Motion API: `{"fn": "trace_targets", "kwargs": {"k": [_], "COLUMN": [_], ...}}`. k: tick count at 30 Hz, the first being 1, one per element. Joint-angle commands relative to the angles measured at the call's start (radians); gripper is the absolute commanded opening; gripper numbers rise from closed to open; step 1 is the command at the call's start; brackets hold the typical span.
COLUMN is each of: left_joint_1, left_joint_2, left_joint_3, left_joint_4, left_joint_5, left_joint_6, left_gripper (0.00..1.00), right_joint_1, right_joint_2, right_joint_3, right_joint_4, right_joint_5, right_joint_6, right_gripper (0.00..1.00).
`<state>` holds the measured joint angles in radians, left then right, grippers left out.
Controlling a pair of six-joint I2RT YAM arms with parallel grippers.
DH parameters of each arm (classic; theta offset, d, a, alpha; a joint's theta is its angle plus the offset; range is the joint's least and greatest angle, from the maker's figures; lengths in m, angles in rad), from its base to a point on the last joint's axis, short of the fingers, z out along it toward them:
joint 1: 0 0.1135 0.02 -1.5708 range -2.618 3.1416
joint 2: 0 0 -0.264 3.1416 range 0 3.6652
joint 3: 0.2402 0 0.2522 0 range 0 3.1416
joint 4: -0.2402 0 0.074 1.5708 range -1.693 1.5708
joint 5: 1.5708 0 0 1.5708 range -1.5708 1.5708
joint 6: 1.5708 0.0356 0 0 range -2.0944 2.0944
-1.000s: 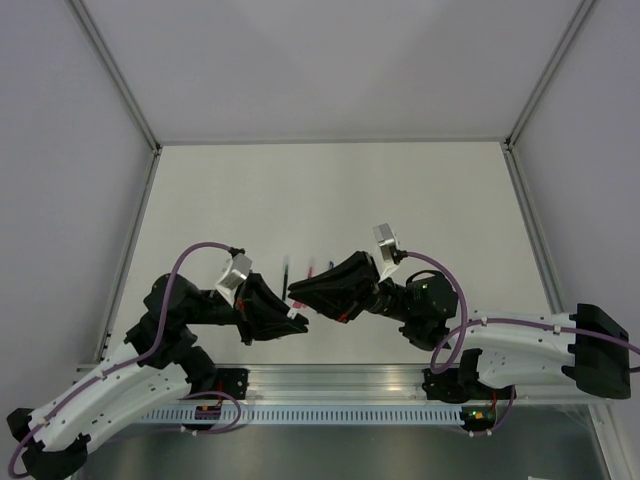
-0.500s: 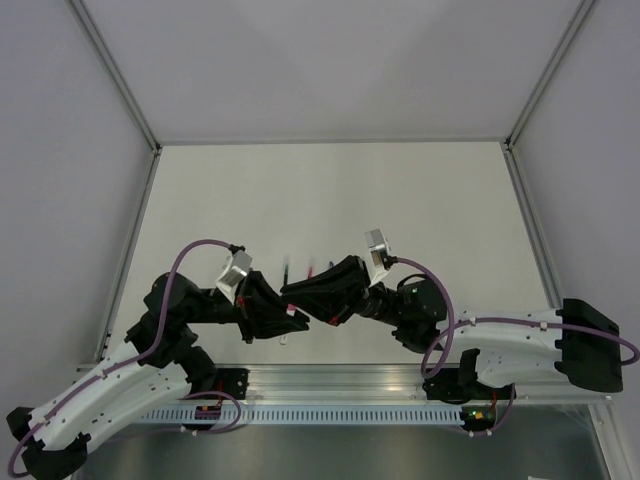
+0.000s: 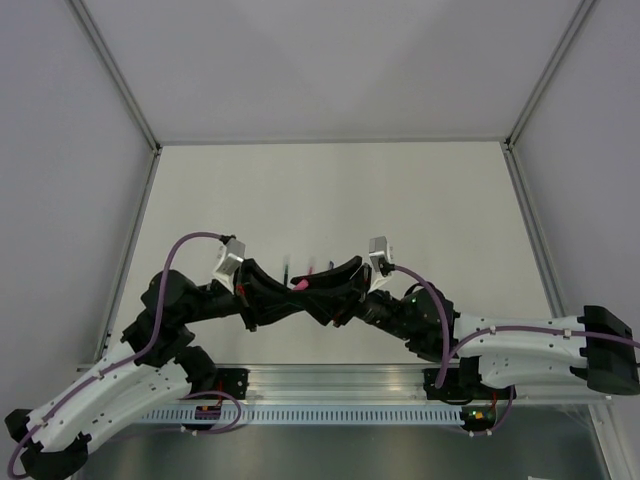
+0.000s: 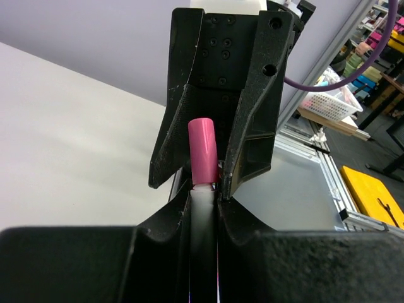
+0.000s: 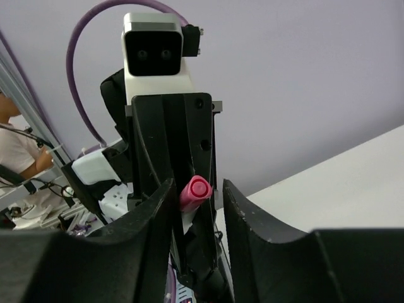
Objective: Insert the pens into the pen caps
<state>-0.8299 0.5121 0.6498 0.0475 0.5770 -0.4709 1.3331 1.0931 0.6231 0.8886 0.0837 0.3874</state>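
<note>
Left arm and right arm meet tip-to-tip over the white, grey-walled desk, left tool clamped on a pen, right tool apart around its pink cap.

Left arm and right arm: white link shells, black joints. A purple cable loops along each. White wrist camera with a dark twin-lens face. Fingers are matte black, with small screw holes above them.
</note>
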Motion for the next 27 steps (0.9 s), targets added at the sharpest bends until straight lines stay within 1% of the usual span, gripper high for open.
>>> {"fn": "trace_targets", "kwargs": {"k": [1, 3, 7, 14, 20, 22, 24, 27], "left_joint_1": [0.014, 0.014, 0.014, 0.014, 0.014, 0.014, 0.014, 0.014], "left_joint_2": [0.008, 0.008, 0.008, 0.011, 0.008, 0.000, -0.017, -0.020], "left_joint_3": [0.045, 0.016, -0.019, -0.061, -0.084, -0.094, -0.117, -0.127], "left_joint_4": [0.232, 0.245, 0.267, 0.317, 0.353, 0.362, 0.414, 0.486], "left_joint_5": [-0.112, -0.112, -0.117, -0.098, -0.117, -0.137, -0.181, -0.210], "left_joint_6": [0.009, 0.011, 0.012, 0.005, -0.003, -0.009, -0.041, -0.098], "left_gripper": [0.02, 0.02, 0.02, 0.02, 0.02, 0.02, 0.02, 0.02], "right_joint_1": [0.044, 0.046, 0.046, 0.044, 0.044, 0.046, 0.044, 0.044], "right_joint_2": [0.037, 0.022, -0.013, -0.087, -0.168, -0.193, -0.196, -0.168], "right_joint_3": [-0.039, -0.014, 0.036, 0.147, 0.155, 0.144, 0.133, 0.128], "right_joint_4": [-0.293, -0.306, -0.358, -0.500, -0.568, -0.589, -0.580, -0.551], "right_joint_5": [-0.059, -0.030, -0.009, 0.018, 0.044, 0.042, 0.031, -0.050], "right_joint_6": [-0.030, -0.038, -0.054, -0.122, -0.143, -0.160, -0.176, -0.194], "right_gripper": [0.45, 0.47, 0.59, 0.59, 0.61, 0.64, 0.68, 0.72]}}
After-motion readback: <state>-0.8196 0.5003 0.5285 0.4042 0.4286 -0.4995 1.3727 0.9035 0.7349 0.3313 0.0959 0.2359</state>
